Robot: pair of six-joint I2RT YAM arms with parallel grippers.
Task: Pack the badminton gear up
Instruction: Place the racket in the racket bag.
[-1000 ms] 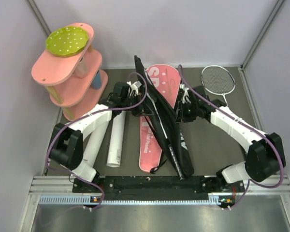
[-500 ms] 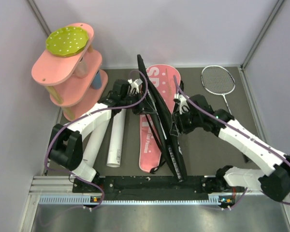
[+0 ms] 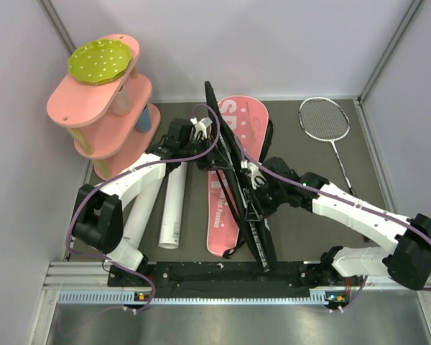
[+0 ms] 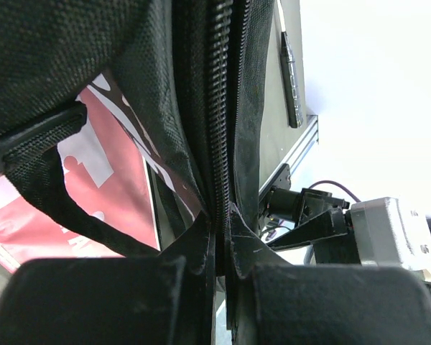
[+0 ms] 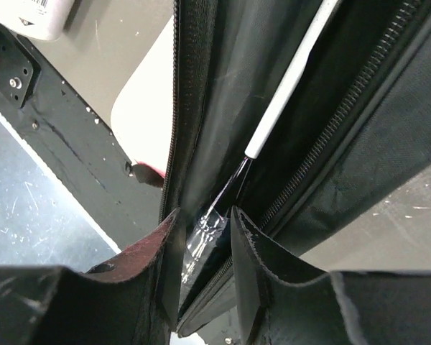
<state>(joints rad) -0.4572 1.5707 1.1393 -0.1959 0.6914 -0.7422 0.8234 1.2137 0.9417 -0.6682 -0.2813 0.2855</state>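
The racket bag (image 3: 244, 115) lies pink side up along the middle of the table, its black flap (image 3: 226, 154) lifted on edge. My left gripper (image 3: 205, 133) is shut on the flap's zipper edge (image 4: 219, 108) and holds it up. My right gripper (image 3: 250, 201) reaches into the opening low on the bag. Its jaws are part open round a racket's plastic-wrapped black handle (image 5: 208, 244), with the white shaft (image 5: 287, 79) running away inside the bag. Another racket (image 3: 324, 117) lies flat at the back right. Two white tubes (image 3: 174, 208) lie left of the bag, partly under my left arm.
A pink tiered shelf (image 3: 104, 108) with a green dotted disc (image 3: 100, 60) stands at the back left. White walls close in the left, back and right. The arms' mounting rail (image 3: 223, 277) runs along the near edge.
My right arm has swung from the bag's upper right down to its lower middle, opening part way round the racket handle. The left gripper keeps its hold; the flap stands a little more upright.
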